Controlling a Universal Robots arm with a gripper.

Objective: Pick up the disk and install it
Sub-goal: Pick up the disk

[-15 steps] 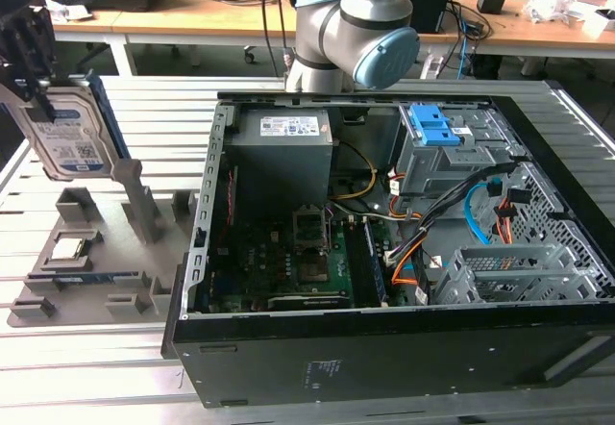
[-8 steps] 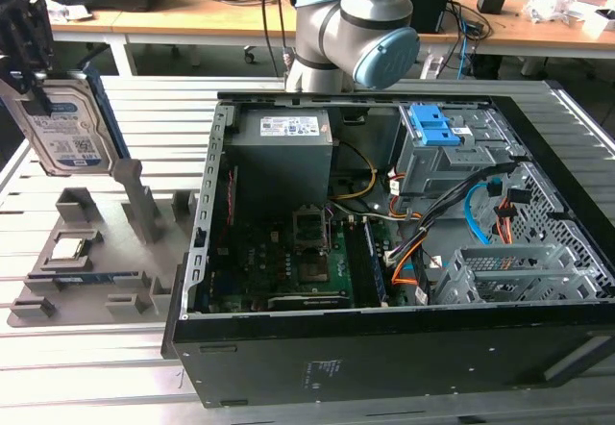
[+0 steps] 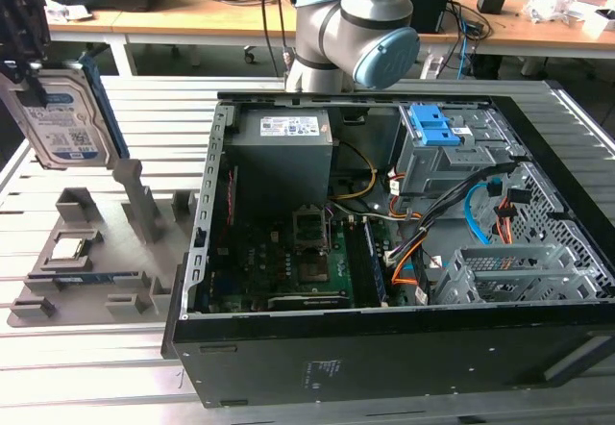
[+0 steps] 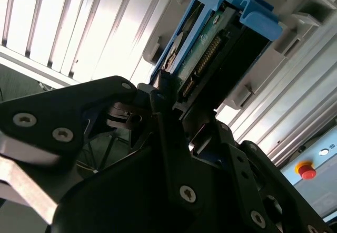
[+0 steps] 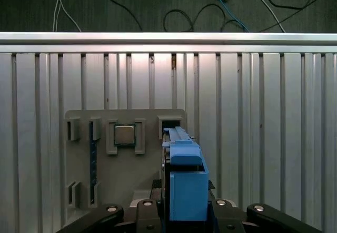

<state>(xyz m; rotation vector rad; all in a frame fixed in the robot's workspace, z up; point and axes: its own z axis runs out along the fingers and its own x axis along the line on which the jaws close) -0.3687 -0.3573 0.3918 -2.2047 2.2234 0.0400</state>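
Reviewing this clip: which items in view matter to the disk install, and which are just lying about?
In the job:
disk, clamped in the gripper
grey drive bay
open computer case

Lying about:
square silver chip
memory stick
grey tray holding both
red button

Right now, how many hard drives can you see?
1: the disk, gripped by the fingers above the grey tray at the exterior view's left. More may hide inside the computer.
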